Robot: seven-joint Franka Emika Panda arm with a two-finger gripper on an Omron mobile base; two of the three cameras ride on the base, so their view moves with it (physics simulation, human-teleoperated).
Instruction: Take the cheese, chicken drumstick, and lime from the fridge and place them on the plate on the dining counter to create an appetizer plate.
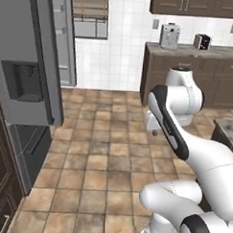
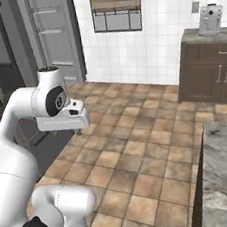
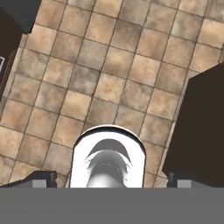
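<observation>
Home kitchen, rendered. Tall grey fridge [image 1: 29, 81] at left, door dispenser panel showing. Brown-tan tiled floor [image 1: 102, 156] running across room. White tiled wall [image 2: 146, 36] at back, window [image 2: 116, 9] with blind set in it. Dark brown cabinets [image 1: 187, 73] below and above, stone worktop [image 1: 188, 48] along top, toaster [image 1: 202, 41] and small steel appliance [image 1: 169, 36] standing on it. Marbled island top [image 2: 225, 167] at right edge.

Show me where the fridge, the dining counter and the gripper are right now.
fridge [image 1: 29, 62]: left base view, on its closed grey door.
dining counter [image 2: 226, 157]: right base view, on its bare marbled top.
gripper [image 3: 111, 181]: hand view, midway between its open fingertips.
</observation>
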